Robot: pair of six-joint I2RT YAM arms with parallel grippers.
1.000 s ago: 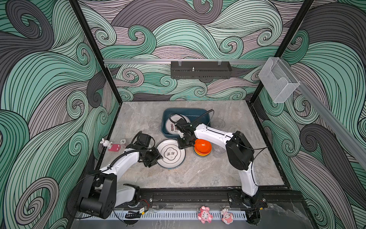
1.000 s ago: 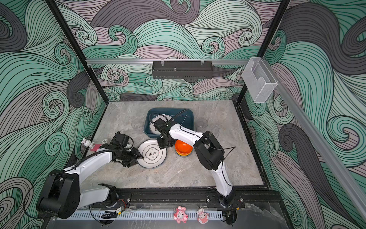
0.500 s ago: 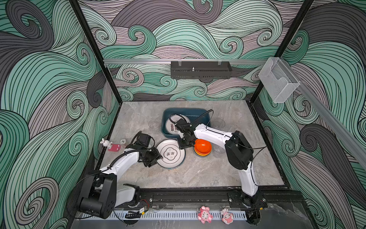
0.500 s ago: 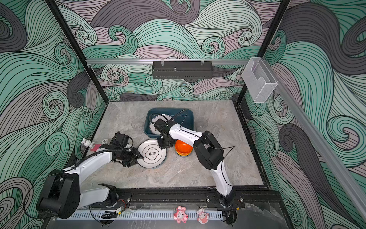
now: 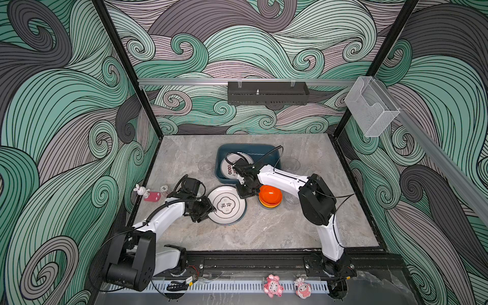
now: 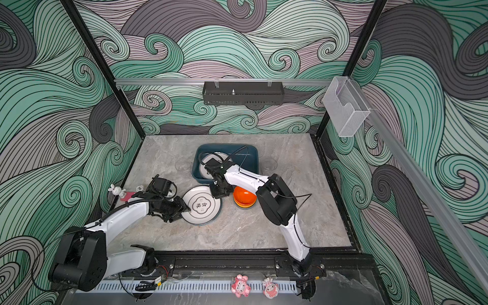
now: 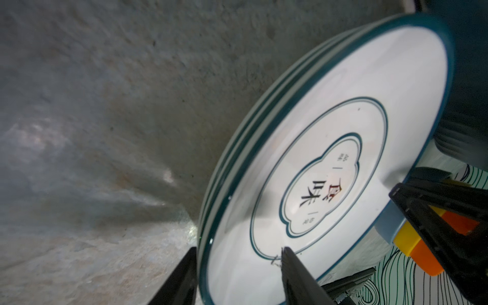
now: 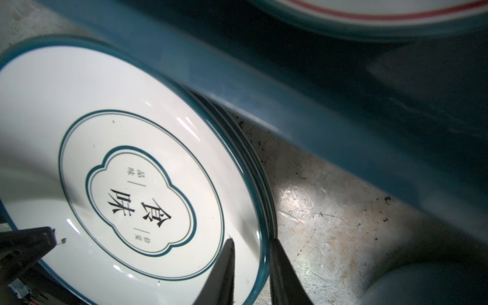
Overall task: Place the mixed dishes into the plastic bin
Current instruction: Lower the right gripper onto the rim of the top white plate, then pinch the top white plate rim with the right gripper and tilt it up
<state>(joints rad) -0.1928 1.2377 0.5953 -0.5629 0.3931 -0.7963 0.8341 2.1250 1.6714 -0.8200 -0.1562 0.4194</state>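
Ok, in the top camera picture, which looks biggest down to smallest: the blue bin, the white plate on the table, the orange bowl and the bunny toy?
1. blue bin
2. white plate
3. orange bowl
4. bunny toy, clearly the smallest

The gaps are clear, so none tie.

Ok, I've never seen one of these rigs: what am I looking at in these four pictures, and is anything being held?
Two white robot arms, each ending in a pincer gripper, work on a grey table. Two pictures look down from side-by-side overhead cameras. The two close-ups come from cameras on the arms' wrists. On the table are a stack of white plates, a stack of bowls with an orange one on top, clear tumblers and a teal bin with one plate inside. The left gripper and right gripper straddle the plate stack's rim on opposite sides. Whether they are clamped is unclear.
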